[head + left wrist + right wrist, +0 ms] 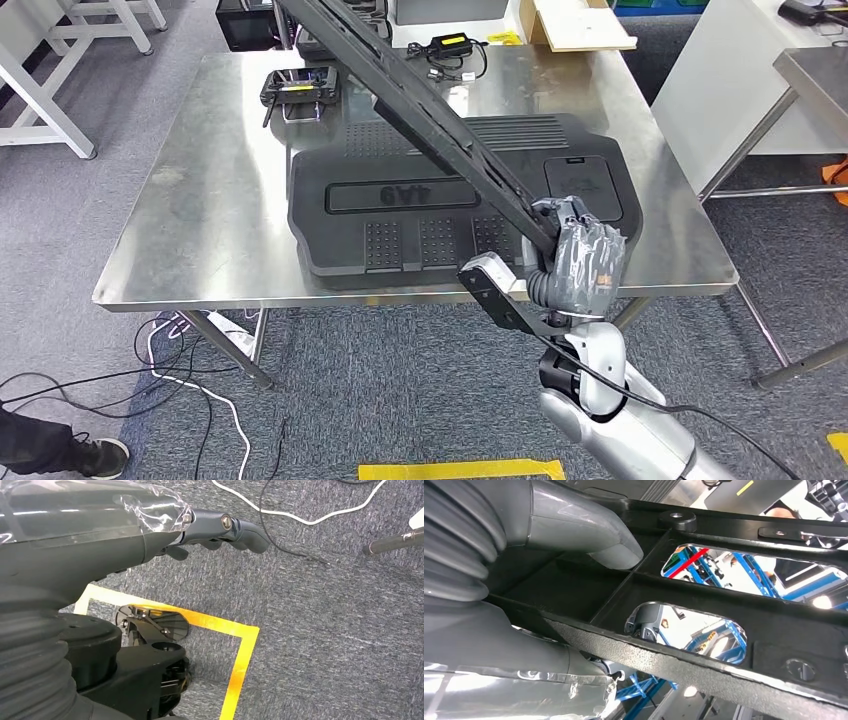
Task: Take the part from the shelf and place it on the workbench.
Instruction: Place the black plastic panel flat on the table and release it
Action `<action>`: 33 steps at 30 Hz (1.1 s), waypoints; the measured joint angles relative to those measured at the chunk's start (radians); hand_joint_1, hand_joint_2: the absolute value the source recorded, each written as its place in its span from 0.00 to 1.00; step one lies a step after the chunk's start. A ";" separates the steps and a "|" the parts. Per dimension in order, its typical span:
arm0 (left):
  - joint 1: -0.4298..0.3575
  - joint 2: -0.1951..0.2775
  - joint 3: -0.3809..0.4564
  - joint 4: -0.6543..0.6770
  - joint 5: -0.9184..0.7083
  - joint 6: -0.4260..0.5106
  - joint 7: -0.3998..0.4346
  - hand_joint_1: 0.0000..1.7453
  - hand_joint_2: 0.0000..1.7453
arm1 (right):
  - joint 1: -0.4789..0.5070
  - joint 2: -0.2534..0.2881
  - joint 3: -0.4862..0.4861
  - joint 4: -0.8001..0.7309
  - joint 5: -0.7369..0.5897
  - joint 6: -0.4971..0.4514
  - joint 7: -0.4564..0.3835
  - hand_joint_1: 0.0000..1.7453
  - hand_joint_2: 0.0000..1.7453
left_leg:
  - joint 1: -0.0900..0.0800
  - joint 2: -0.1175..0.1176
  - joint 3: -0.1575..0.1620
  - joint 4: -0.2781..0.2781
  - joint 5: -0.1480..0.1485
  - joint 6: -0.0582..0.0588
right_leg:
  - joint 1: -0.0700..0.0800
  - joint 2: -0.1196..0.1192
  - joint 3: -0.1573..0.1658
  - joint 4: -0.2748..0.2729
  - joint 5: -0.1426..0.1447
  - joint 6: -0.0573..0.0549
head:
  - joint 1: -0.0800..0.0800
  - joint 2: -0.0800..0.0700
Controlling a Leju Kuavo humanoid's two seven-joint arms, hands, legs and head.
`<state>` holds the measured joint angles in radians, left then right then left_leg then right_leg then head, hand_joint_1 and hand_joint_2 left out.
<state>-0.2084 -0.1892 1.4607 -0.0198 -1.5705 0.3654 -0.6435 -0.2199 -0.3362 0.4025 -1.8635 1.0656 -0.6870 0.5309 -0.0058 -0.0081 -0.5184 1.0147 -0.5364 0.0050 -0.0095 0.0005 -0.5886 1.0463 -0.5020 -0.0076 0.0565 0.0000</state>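
The part is a long black metal frame (440, 120) with cut-out windows, seen close up in the right wrist view (734, 605). My right hand (585, 265) grips it near its lower end, just inside the front edge of the steel workbench (200, 200). The frame slants up and to the left over the bench, clear of its surface. In the right wrist view my thumb (589, 535) presses on the frame's inner rib. My left hand (100, 545) hangs over the carpet with its fingers (225, 527) loosely extended and holding nothing.
A large black moulded panel (450, 200) covers the bench's middle and right. A black handset (298, 90) and a charger (450, 45) lie at the back. Another table (810, 70) stands to the right. Cables (180, 380) and yellow tape (460, 468) mark the floor.
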 joint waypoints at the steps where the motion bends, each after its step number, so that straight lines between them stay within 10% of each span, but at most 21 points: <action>1: 0.000 0.000 0.000 0.000 0.000 -0.001 0.000 0.00 1.00 | 0.000 0.000 0.001 0.000 0.000 0.000 0.000 1.00 1.00 | 0.000 0.000 0.000 0.000 0.000 0.000 | 0.000 0.000 0.000 0.000 0.000 0.000 | 0.000 0.000; 17: -0.002 0.002 -0.004 0.000 0.000 -0.018 -0.011 0.00 1.00 | -0.013 -0.018 0.011 -0.002 0.004 0.002 0.000 0.97 1.00 | 0.000 0.000 0.000 0.000 0.000 0.000 | 0.000 0.000 0.000 0.000 0.000 0.000 | 0.000 0.000; 21: -0.002 0.003 -0.004 0.000 0.001 -0.018 -0.011 0.00 0.00 | -0.024 -0.023 0.020 -0.002 0.004 0.008 0.000 0.99 1.00 | 0.000 0.000 0.000 0.000 0.000 0.000 | 0.000 0.000 0.001 0.000 0.000 0.000 | 0.000 0.000; 33: -0.004 0.003 -0.004 0.000 0.000 -0.011 -0.005 0.00 0.00 | -0.146 -0.024 0.060 0.033 0.084 0.175 0.021 1.00 1.00 | 0.000 0.000 0.000 0.000 0.000 0.000 | -0.001 -0.001 0.001 0.000 0.000 0.000 | 0.000 0.000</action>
<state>-0.2124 -0.1865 1.4565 -0.0198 -1.5705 0.3539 -0.6484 -0.3657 -0.3597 0.4620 -1.8301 1.1493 -0.5124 0.5515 -0.0056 -0.0082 -0.5180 1.0147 -0.5364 0.0050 -0.0103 0.0000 -0.5874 1.0464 -0.5019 -0.0077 0.0565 0.0000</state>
